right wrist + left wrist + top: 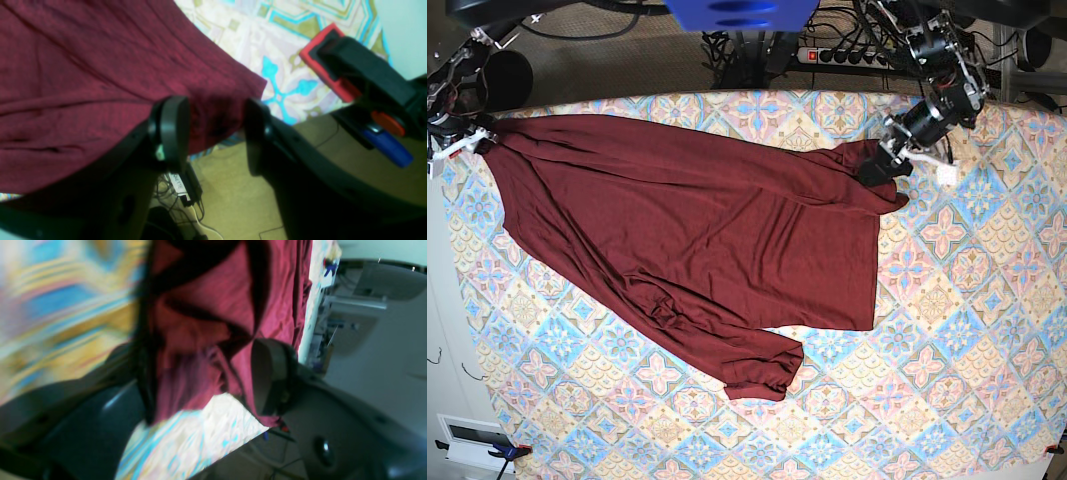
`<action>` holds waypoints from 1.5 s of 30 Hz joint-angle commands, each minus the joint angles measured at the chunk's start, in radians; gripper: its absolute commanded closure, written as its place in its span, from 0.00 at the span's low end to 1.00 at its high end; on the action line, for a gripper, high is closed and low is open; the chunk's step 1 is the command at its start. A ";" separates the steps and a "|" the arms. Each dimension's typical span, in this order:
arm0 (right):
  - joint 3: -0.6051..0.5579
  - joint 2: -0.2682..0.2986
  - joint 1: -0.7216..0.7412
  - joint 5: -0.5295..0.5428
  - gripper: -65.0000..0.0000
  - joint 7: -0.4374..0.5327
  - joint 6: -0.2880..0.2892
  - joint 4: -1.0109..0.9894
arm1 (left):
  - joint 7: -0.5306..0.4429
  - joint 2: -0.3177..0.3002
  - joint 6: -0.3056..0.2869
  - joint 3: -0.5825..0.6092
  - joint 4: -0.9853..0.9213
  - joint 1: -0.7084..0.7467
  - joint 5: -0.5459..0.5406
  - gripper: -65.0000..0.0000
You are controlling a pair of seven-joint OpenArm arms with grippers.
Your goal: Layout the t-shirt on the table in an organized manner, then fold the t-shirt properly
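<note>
right gripper pinching t-shirt corner | left gripper clamping opposite edge | both arms raised over table

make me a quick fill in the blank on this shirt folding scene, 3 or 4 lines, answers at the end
1. The garment spread on the table is a dark ____ t-shirt.
2. In the right wrist view, the right gripper has a ____ of the t-shirt between its fingers.
3. The clamp at the table's edge is black and ____.
4. In the base view, the left gripper meets the t-shirt at its ____ end.

Answers: maroon; corner; red; right
</note>
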 commanded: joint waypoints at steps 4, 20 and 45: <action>0.006 0.027 0.004 0.014 0.59 -0.012 0.004 0.029 | 0.001 0.026 0.005 0.012 0.002 -0.048 0.078 0.59; 0.004 0.029 -0.114 0.233 0.48 -0.078 0.004 0.064 | 0.003 -0.090 0.004 -0.089 0.004 -0.065 0.060 1.00; -0.151 0.029 -0.160 0.235 0.46 -0.094 0.003 0.060 | 0.003 -0.187 0.002 -0.097 0.004 -0.003 -0.003 1.00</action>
